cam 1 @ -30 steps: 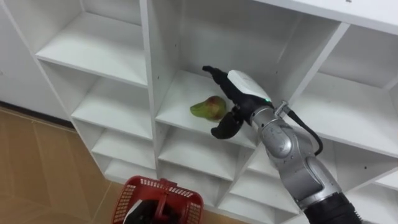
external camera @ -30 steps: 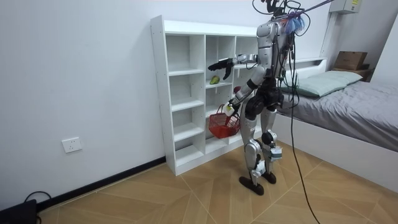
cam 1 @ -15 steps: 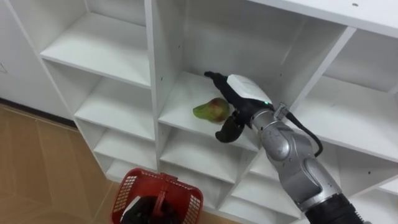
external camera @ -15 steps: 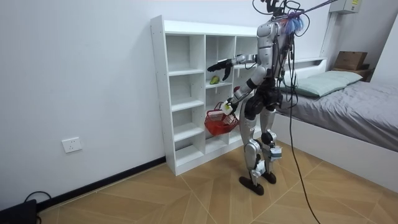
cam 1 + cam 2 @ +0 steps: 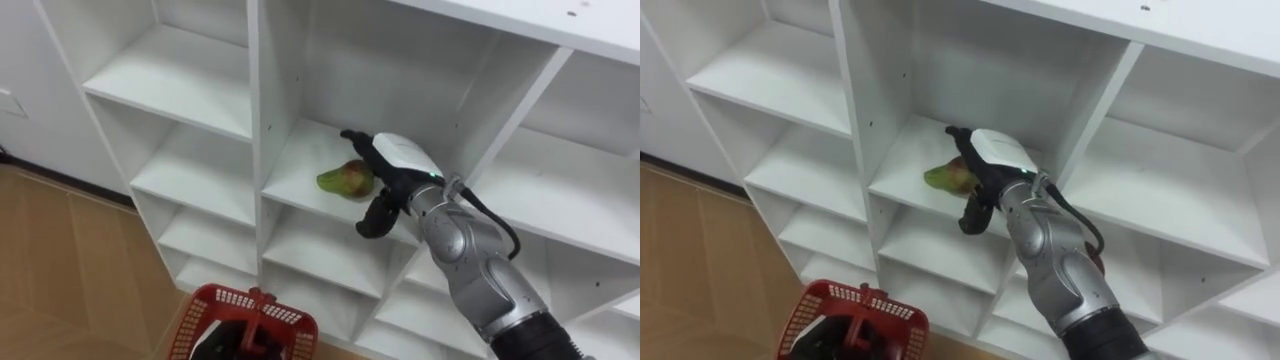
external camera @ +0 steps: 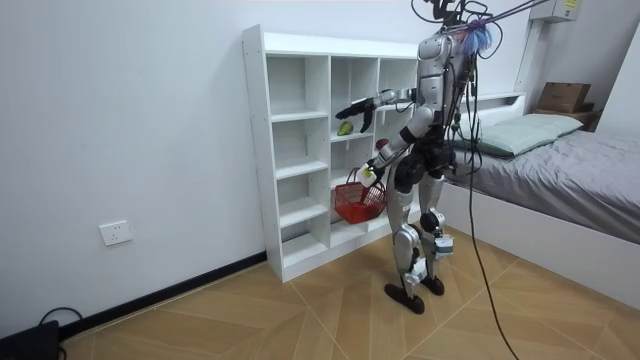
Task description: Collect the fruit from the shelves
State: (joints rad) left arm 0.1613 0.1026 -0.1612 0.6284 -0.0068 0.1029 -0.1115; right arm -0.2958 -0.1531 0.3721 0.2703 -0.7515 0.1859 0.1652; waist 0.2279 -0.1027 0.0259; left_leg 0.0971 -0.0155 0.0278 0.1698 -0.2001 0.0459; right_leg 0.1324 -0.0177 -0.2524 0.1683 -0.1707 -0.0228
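A green and red fruit (image 5: 343, 180) lies on a middle shelf of the white closet (image 5: 255, 110). My right hand (image 5: 400, 163) reaches into that cubby. It is open, with the fingers stretched over the fruit's top and the thumb hanging below the shelf's front edge. I cannot tell whether it touches the fruit. In the room view I stand facing the closet with my right hand (image 6: 352, 110) held out over the fruit (image 6: 345, 128). My left hand (image 6: 370, 174) is at waist height, shut on the handle of a red basket (image 6: 358, 203). The red basket (image 5: 215, 305) hangs in front of the lower shelves.
The closet has several open cubbies separated by upright dividers (image 5: 500, 110) on each side of my arm. A bed (image 6: 560, 165) stands behind me at the room view's right. The floor (image 6: 300, 310) is wood.
My right hand has moved lower and closer over the fruit. The basket swung toward the room view's left and back. The eye view has shifted a little.
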